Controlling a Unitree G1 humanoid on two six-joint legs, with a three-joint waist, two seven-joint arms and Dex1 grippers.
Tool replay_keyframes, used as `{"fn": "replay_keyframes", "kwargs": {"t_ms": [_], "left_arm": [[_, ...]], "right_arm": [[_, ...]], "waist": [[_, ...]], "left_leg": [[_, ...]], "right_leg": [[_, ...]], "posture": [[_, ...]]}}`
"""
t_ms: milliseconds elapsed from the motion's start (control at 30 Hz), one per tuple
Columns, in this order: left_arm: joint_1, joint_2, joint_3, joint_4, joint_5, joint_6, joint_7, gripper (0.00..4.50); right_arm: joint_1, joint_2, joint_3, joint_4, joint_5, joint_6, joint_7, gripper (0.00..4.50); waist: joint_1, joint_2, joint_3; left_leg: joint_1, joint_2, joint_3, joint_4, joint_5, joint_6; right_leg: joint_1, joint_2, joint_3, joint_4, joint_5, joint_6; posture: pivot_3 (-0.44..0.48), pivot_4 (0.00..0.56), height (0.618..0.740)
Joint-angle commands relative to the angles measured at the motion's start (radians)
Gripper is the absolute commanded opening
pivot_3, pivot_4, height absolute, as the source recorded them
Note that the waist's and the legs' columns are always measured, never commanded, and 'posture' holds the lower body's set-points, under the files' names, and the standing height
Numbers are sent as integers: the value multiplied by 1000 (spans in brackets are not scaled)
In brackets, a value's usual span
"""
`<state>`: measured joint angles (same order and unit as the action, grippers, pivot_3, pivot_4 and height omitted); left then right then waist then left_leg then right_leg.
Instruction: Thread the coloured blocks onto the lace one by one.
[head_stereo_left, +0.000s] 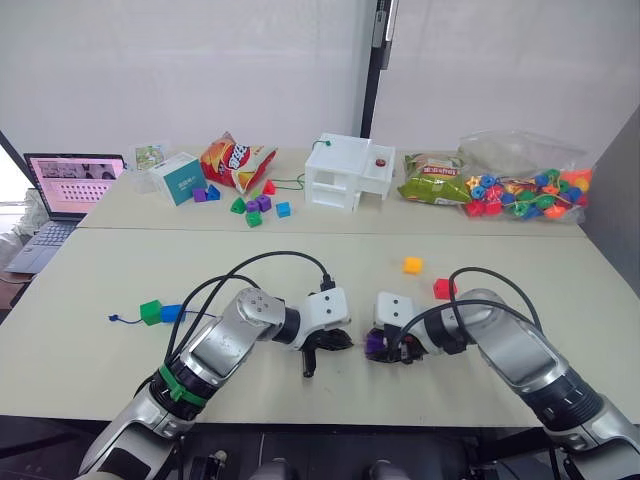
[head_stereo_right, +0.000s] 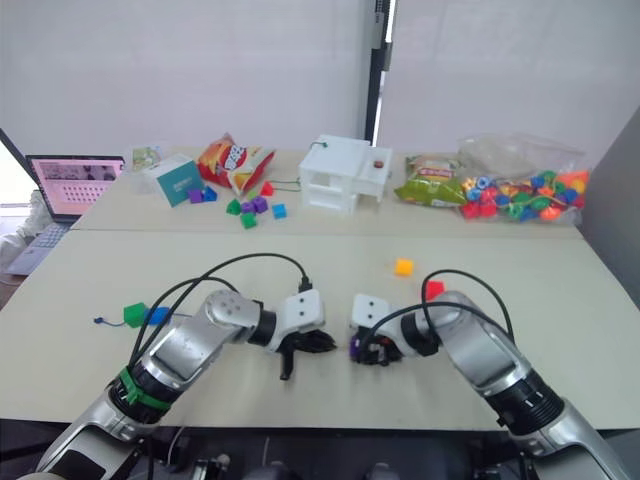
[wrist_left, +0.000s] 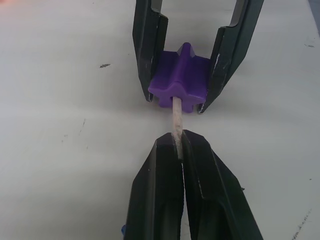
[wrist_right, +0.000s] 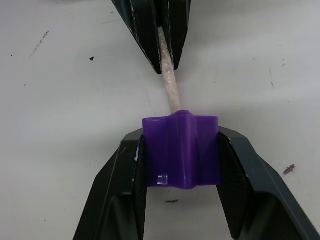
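Note:
My right gripper (wrist_right: 181, 131) is shut on the purple block (wrist_right: 181, 150), holding it just above the table near the front middle. My left gripper (wrist_left: 181, 136) is shut on the lace's stiff pale tip (wrist_left: 176, 120), which points into the hole of the purple block (wrist_left: 182, 77). The two grippers face each other, almost touching (head_stereo_left: 358, 343). A green block (head_stereo_left: 151, 311) and a blue block (head_stereo_left: 171, 313) lie at the left beside the lace's knotted end (head_stereo_left: 115, 319). Farther back on the right are a yellow block (head_stereo_left: 412, 265) and a red block (head_stereo_left: 444, 289).
Along the far table stand a laptop (head_stereo_left: 72, 185), a teal box (head_stereo_left: 180, 178), a chips bag (head_stereo_left: 235, 160), small coloured pieces (head_stereo_left: 256, 206), a white box (head_stereo_left: 348, 172), a green snack bag (head_stereo_left: 432, 180) and a clear bag of beads (head_stereo_left: 525, 185).

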<state>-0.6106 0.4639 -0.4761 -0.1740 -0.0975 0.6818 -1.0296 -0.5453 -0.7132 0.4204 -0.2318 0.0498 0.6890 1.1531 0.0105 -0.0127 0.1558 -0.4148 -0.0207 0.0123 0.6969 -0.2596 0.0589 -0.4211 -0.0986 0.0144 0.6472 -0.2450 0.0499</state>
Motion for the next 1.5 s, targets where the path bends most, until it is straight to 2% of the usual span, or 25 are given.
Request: {"fn": "replay_keyframes", "kwargs": {"t_ms": [33,233,500,1000,1500], "left_arm": [[-11,-15,33,-74,-34,-39,3,0],[-2,-70,44,-80,-72,-25,15,0],[26,46,77,-39,-58,-104,-56,0],[54,101,97,-132,-88,-10,-10,0],[54,55,70,-190,-102,71,41,0]], "right_arm": [[-9,24,35,-37,15,0,12,1373],[-13,35,41,-63,30,9,24,1373],[13,-11,31,-59,24,1,34,1373],[5,-5,44,-6,-7,-3,9,1373],[3,0,49,-31,0,24,6,1373]], "waist": [[0,0,0],[1,0,0],[1,0,0],[0,0,0],[0,0,0]], "left_leg": [[0,0,0,0,0,0],[0,0,0,0,0,0],[0,0,0,0,0,0],[0,0,0,0,0,0],[0,0,0,0,0,0]], "right_leg": [[0,0,0,0,0,0],[0,0,0,0,0,0],[0,0,0,0,0,0],[0,0,0,0,0,0],[0,0,0,0,0,0]], "posture": [[0,150,740],[0,150,740],[0,150,740],[0,150,740],[0,150,740]]}}
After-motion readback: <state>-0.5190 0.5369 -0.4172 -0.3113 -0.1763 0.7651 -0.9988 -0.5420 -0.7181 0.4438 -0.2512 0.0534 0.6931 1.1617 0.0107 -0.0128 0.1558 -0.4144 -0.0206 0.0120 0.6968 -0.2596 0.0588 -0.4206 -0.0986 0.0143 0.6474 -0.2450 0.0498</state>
